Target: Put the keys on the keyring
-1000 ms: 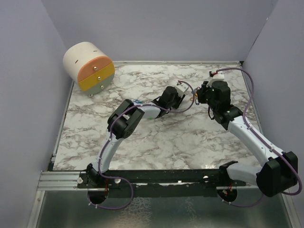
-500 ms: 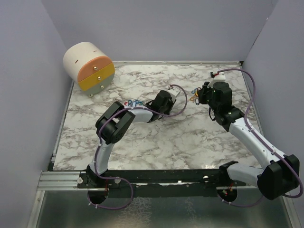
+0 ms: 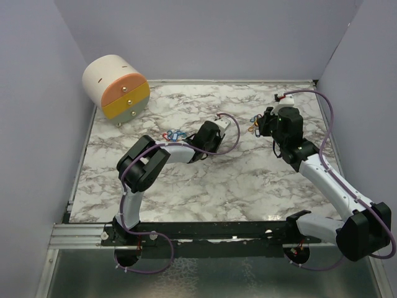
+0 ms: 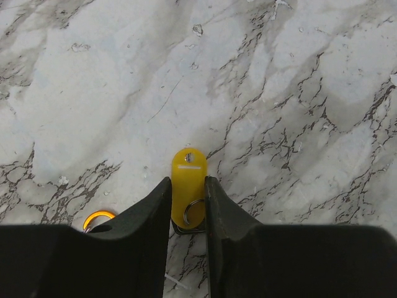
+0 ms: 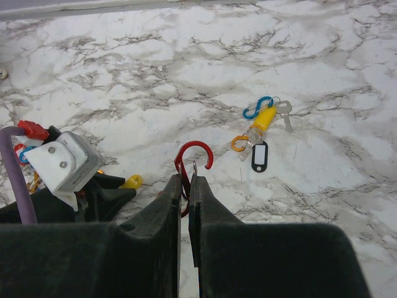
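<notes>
In the left wrist view, a yellow key tag (image 4: 188,180) with a small metal ring lies flat on the marble. My left gripper (image 4: 188,186) is shut on it, one jaw against each long side. An orange clip (image 4: 99,218) shows beside the left finger. My right gripper (image 5: 188,177) is shut on the keyring, a red S-shaped clip (image 5: 197,152), held above the table just right of the left gripper (image 5: 111,189). More keys lie ahead of it: a black tag (image 5: 259,156) and a yellow tag (image 5: 265,117) with a blue clip (image 5: 257,107).
A round white drawer unit (image 3: 116,87) with orange, yellow and green fronts stands at the back left. A small pile of red and blue clips (image 3: 173,133) lies left of the left wrist. Grey walls close in the table at the back and both sides.
My left gripper has drawn back to the left, away from the right gripper, and its jaws have closed onto the yellow tag. The clip pile has come more fully into view. The right arm has barely moved.
</notes>
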Controlling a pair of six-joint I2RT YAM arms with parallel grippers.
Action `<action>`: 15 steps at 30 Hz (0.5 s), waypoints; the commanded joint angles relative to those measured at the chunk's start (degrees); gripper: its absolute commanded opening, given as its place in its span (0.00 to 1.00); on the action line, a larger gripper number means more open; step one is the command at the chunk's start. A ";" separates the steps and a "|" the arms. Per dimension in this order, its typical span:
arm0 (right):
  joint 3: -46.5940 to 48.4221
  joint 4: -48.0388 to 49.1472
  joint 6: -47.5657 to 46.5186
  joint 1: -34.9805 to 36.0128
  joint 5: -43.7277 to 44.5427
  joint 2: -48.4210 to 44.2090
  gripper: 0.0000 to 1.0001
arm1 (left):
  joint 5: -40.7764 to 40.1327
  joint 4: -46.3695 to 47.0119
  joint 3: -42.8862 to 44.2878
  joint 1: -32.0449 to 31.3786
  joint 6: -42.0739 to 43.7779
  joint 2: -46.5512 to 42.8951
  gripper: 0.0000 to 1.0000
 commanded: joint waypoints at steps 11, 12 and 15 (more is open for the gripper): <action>-0.51 0.16 0.15 0.37 -1.26 -1.47 0.01 | -1.58 -1.54 -3.19 -0.68 -2.13 -7.12 0.34; -0.46 0.20 0.17 0.36 -1.26 -1.51 0.01 | -1.44 -1.68 -3.46 -0.73 -2.22 -7.48 0.35; -0.56 0.16 0.08 0.38 -1.38 -1.51 0.01 | -0.60 -1.87 -4.25 -0.91 -2.62 -8.15 0.38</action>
